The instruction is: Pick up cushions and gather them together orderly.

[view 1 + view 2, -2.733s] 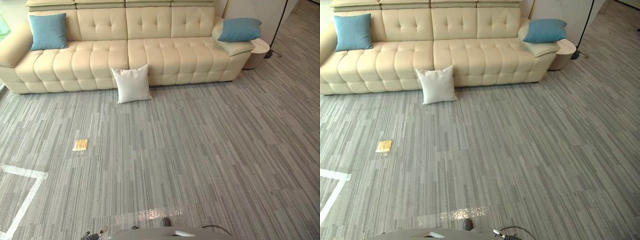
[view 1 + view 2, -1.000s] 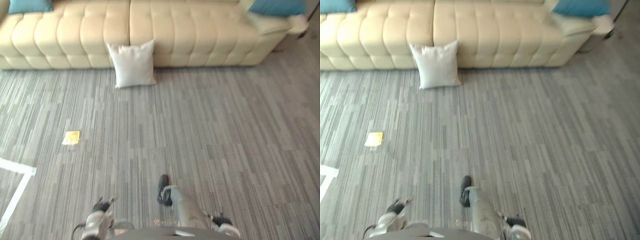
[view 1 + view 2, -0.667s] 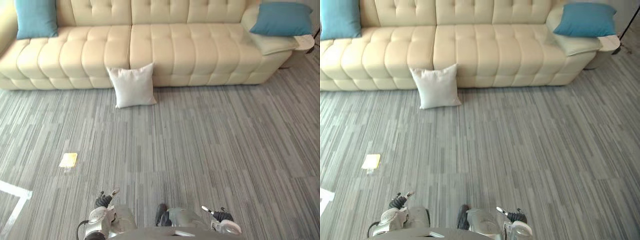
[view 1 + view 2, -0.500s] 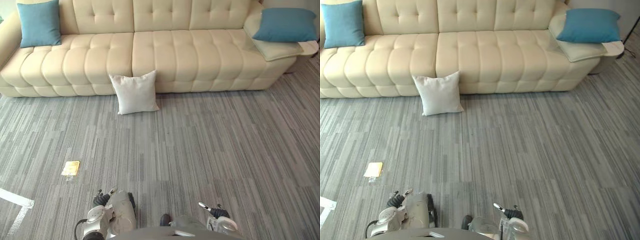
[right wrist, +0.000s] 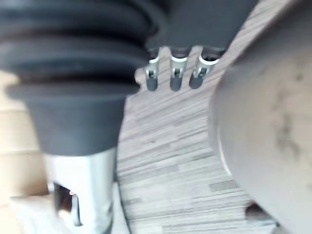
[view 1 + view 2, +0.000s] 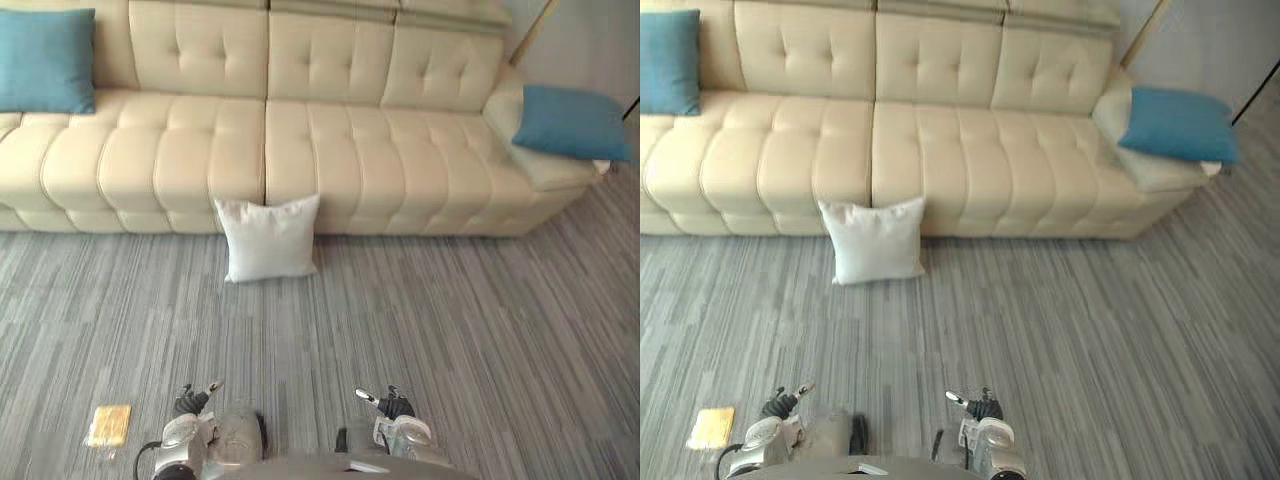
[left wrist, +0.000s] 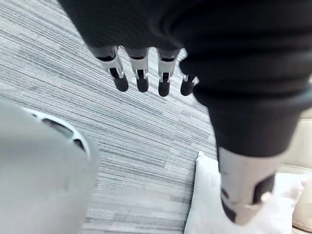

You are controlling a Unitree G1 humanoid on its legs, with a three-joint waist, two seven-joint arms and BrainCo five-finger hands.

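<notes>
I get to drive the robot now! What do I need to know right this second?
Left hand: open, hanging low, holding nothing.
Right hand: open, holding nothing.
Cushions: the white cushion stands on the floor, leaning against the front of the sofa. The left blue cushion leans on the backrest at the sofa's left end. The right blue cushion lies on the sofa's right end.
Done: nothing gathered yet; all three lie apart.
Left: probably take the white cushion first, as it is nearest, then line all three up neatly. A yellow scrap lies on the floor to the robot's left.
</notes>
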